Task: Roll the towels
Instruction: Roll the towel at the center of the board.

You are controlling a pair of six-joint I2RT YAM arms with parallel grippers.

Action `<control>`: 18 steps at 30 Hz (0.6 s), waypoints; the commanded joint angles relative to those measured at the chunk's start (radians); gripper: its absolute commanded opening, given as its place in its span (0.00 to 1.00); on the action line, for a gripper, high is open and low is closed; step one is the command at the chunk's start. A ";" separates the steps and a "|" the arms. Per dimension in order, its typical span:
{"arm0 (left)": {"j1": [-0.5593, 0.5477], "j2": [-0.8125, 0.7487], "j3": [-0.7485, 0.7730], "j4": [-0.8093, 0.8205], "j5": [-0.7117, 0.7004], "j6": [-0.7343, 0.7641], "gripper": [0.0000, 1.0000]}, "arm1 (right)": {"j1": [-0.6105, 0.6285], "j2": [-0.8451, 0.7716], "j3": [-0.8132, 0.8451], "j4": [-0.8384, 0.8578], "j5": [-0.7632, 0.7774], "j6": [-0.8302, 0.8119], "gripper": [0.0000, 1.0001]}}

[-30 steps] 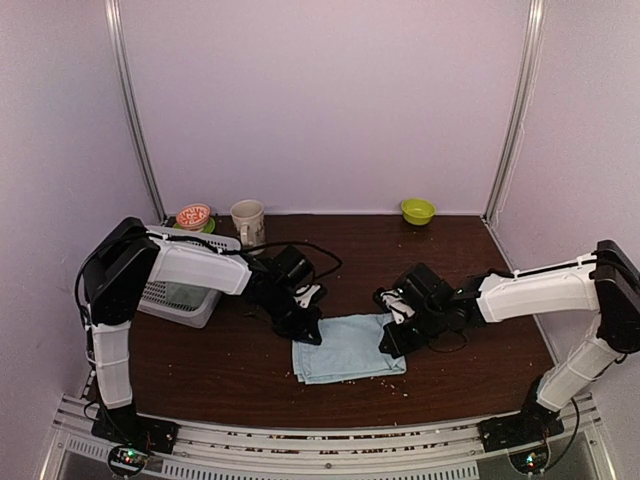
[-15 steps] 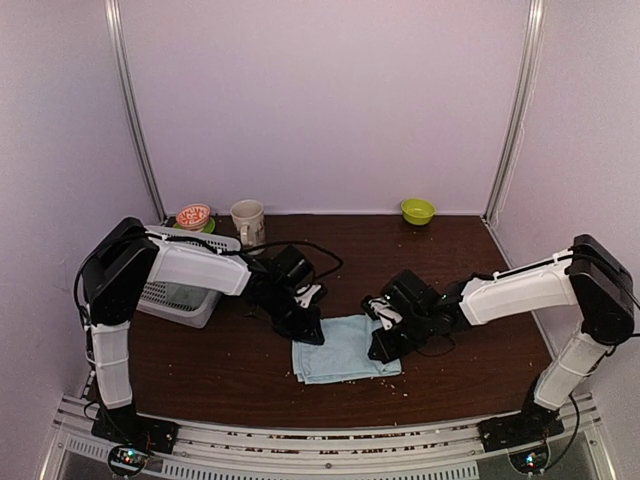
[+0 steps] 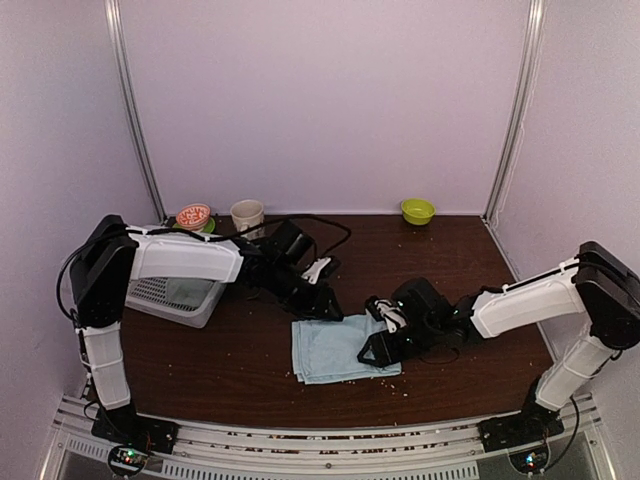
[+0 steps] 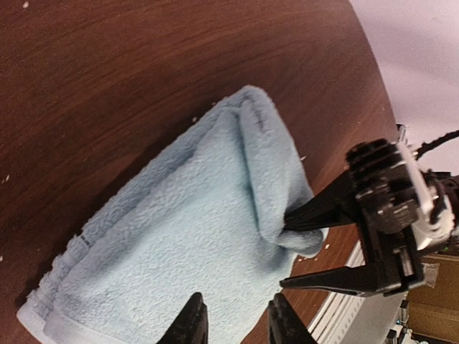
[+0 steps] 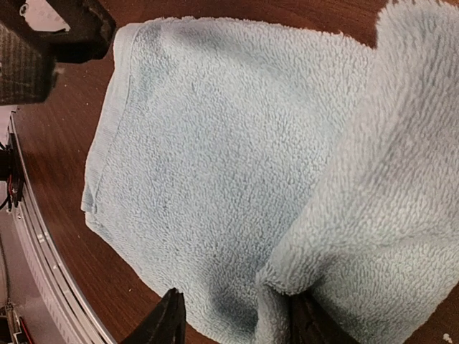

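Note:
One light blue towel [image 3: 335, 348] lies flat on the brown table, its right edge folded over toward the middle [image 4: 276, 179]. My left gripper [image 3: 325, 300] hovers at the towel's far edge; in the left wrist view its jaws [image 4: 237, 322] stand apart with nothing between them. My right gripper [image 3: 378, 345] is low at the towel's right side, open. The turned-over fold [image 5: 373, 215] drapes over one of its fingers [image 5: 308, 322], while the other finger [image 5: 168, 319] is at the towel's near edge. The right gripper [image 4: 315, 244] also shows in the left wrist view, one finger tucked under the fold.
A white mesh basket [image 3: 175, 295] stands at the left, under the left arm. At the back edge are a cream mug [image 3: 247, 215], a small red-patterned dish [image 3: 193, 215] and a green bowl [image 3: 418, 210]. Crumbs are scattered near the towel.
Both grippers went from shut to open. The left one lifted back off the towel's far corner. The right one slid left, carrying the right edge over the towel.

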 commanded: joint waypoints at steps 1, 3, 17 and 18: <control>0.003 0.009 0.027 0.204 0.110 -0.074 0.28 | -0.011 -0.010 -0.065 0.028 0.008 0.033 0.51; 0.003 0.031 0.029 0.269 0.136 -0.110 0.26 | -0.014 -0.017 -0.074 0.040 0.009 0.034 0.51; -0.021 0.218 0.144 0.425 0.232 -0.245 0.21 | -0.021 -0.026 -0.086 0.053 0.014 0.043 0.51; -0.023 0.229 0.151 0.418 0.226 -0.248 0.21 | -0.021 -0.028 -0.086 0.052 0.015 0.041 0.51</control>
